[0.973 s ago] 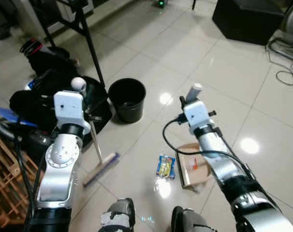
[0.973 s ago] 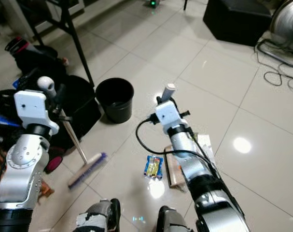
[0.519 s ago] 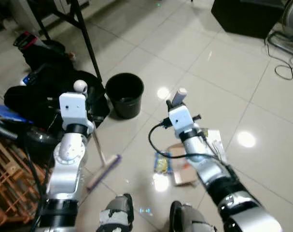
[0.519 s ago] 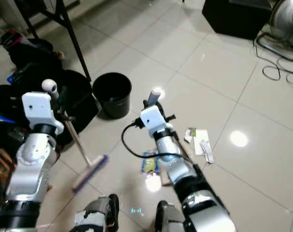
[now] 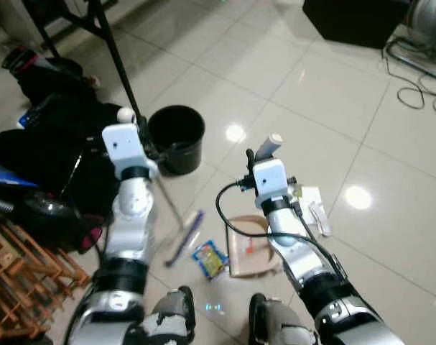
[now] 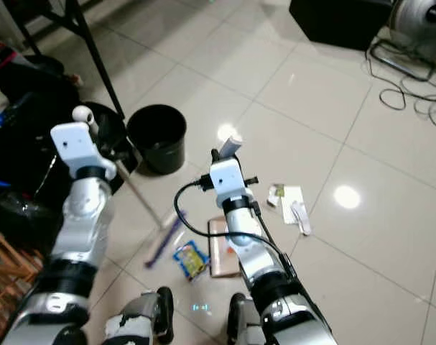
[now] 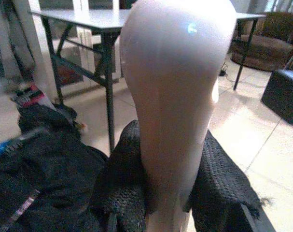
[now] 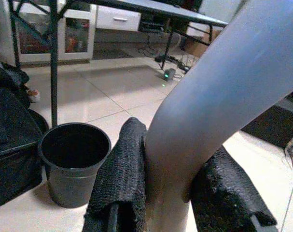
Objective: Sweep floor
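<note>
On the tiled floor, left to right:
Left gripper (image 7: 175, 193): clamped on the broom handle (image 7: 177, 96), raised beside the black bucket (image 5: 176, 136).
Broom head (image 5: 185, 237): on the tiles, just left of the snack wrapper (image 5: 209, 260).
Dustpan (image 5: 248, 246): flat on the floor beside the wrapper.
Right gripper (image 8: 168, 198): pinching the dustpan handle (image 8: 218, 96).
Paper scraps (image 5: 314, 212): right of the dustpan.

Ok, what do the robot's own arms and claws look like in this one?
Both arms are jointed silver metal, each ending in a white boxy wrist block. A black cable loops off the right arm. The left arm has a round silver joint. Each claw, left claw and right claw, has two black, coarse-textured fingers.
</note>
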Motion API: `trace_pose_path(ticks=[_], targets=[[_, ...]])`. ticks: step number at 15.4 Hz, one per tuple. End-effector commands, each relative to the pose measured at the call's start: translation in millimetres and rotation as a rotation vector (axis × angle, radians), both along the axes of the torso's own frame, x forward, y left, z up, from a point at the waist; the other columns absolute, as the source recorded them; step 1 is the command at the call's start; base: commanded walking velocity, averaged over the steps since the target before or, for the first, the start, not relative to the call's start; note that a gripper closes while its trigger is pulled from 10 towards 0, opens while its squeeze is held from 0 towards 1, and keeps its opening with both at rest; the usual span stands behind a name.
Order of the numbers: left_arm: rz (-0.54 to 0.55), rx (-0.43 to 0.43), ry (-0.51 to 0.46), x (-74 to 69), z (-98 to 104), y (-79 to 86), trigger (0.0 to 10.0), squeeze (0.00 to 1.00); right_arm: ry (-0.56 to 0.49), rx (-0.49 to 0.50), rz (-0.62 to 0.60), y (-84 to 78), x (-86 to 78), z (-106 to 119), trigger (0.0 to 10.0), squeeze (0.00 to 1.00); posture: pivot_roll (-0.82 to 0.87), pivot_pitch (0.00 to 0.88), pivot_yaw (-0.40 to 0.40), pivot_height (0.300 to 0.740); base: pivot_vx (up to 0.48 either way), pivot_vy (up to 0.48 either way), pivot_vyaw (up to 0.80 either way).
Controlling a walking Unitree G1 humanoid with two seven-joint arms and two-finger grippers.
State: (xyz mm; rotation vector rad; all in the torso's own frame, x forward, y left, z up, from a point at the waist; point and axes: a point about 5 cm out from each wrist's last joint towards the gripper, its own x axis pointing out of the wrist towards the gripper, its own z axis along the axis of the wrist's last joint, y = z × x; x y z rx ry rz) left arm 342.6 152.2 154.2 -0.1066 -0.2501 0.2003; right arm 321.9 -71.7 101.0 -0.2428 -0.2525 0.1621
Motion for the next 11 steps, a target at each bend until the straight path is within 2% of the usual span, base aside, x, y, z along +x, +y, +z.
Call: trace_pose_path(ticks=[1, 2, 4, 6, 8, 9, 11], targets=[[0.006, -0.089, 0.000, -0.4, 0, -8.8, 10.0, 0.00, 0.020, -0.001, -0.017, -2.1, -1.0, -3, 10.0, 0.00, 0.12, 0.295, -0.012, 0.740, 0.000, 0.000, 0.00], [0.003, -0.105, -0.004, -1.2, 1, -11.6, 10.0, 0.00, 0.021, -0.005, -0.019, -2.1, -0.6, -3, 10.0, 0.00, 0.12, 0.295, -0.012, 0.740, 0.000, 0.000, 0.00], [-0.004, -0.130, -0.006, -10.2, 1, -16.8, 10.0, 0.00, -0.009, -0.074, 0.035, 4.8, 0.8, 0, 10.0, 0.00, 0.13, 0.296, -0.011, 0.740, 0.000, 0.000, 0.00], [0.017, -0.120, -0.031, -15.2, 5, -8.2, 10.0, 0.00, -0.024, -0.083, 0.042, 4.5, 2.1, 4, 10.0, 0.00, 0.12, 0.295, -0.013, 0.740, 0.000, 0.000, 0.00], [0.058, -0.133, -0.039, -13.5, 9, -1.2, 10.0, 0.00, -0.007, -0.055, 0.019, 0.1, 4.1, 4, 10.0, 0.00, 0.12, 0.294, -0.017, 0.740, 0.000, 0.000, 0.00], [0.089, -0.156, -0.056, -7.4, 18, 0.1, 10.0, 0.00, 0.003, -0.054, 0.012, -2.8, 4.5, 2, 10.0, 0.00, 0.12, 0.286, -0.022, 0.740, 0.000, 0.000, 0.00], [0.089, -0.191, -0.083, 0.9, 30, -3.9, 10.0, 0.00, 0.012, -0.054, 0.007, -4.8, 4.4, 0, 10.0, 0.00, 0.12, 0.287, -0.023, 0.740, 0.000, 0.000, 0.00]])
